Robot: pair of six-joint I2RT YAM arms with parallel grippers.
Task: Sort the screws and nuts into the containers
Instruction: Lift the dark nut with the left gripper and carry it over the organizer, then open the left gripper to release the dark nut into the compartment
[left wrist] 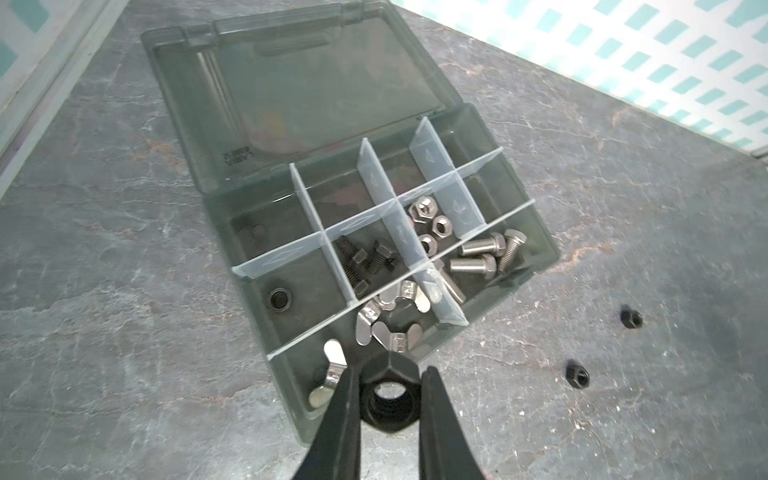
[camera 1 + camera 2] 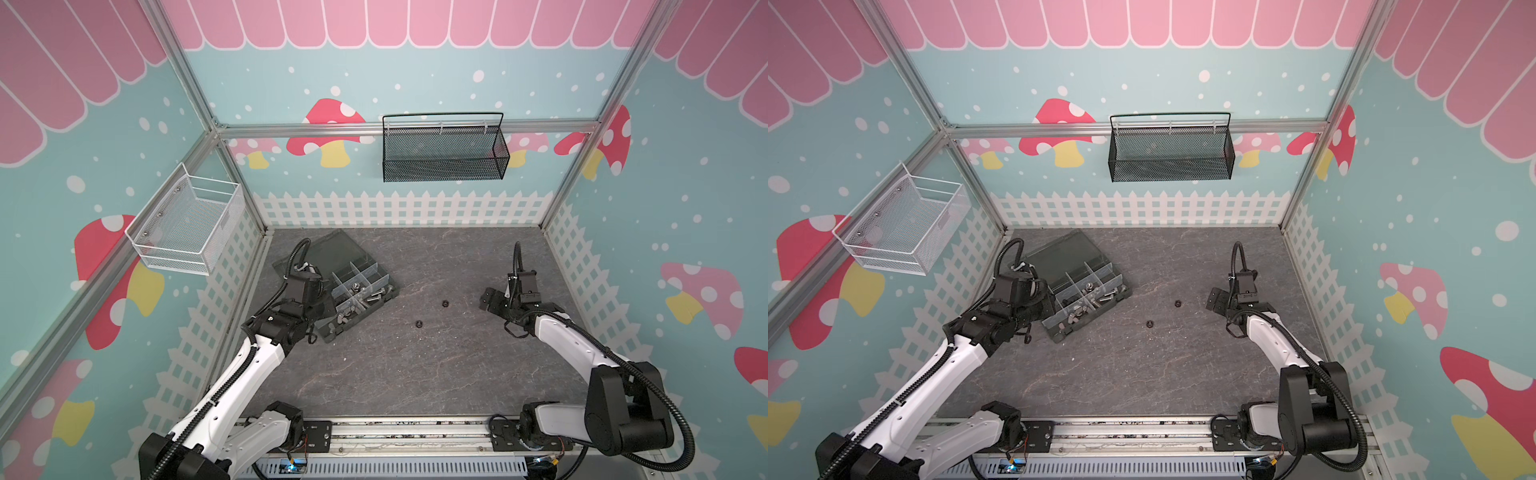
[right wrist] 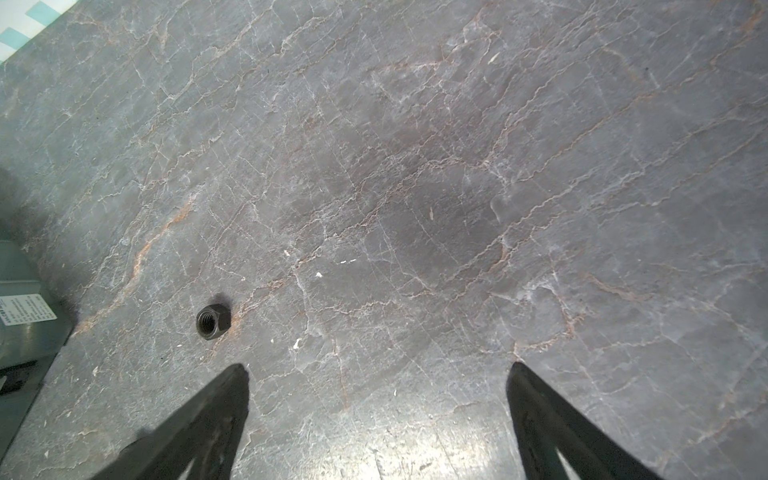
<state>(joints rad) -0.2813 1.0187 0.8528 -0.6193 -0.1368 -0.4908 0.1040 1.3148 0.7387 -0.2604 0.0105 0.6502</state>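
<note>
Pinches a black hex nut (image 1: 395,368) in left gripper (image 1: 390,374), jaws pressed in on two opposite flats, threaded hole facing the wrist camera. Lines up over the near corner of the organizer box (image 1: 282,390) in left wrist view; height above it unclear. Box location: toward the left edge of the bench (image 2: 415,374), rear half, lid (image 1: 316,83) folded open flat toward the rear edge. Counts by compartment: black bolts (image 1: 361,259), silver hex nuts (image 1: 428,224), silver bolts (image 1: 482,255), wing nuts (image 1: 390,316), one stray wing nut (image 1: 332,370) in that same cell beside the fingers, one lone black nut (image 1: 279,300) in a cell against a side wall. Probably wants that lone-nut cell for the held piece. Spots a loose black nut (image 2: 445,303) and a second loose nut (image 2: 418,323) on bare bench around the middle, apart from each other, between box and right gripper (image 3: 378,368). Shows right gripper spread wide, empty, low over bare bench on the right half, one loose nut close off a fingertip in right wrist view. Handling guess: light, stiff steel, dark slick finish, nothing fragile; likely to bounce or roll on edge if dropped from high. Best pinched across opposite flats, never corner to corner; for the ones lying flat on hard bench, get fingertips right down at the surface. Release low inside the cell, clear of the thin dividers (image 1: 374,178).
</note>
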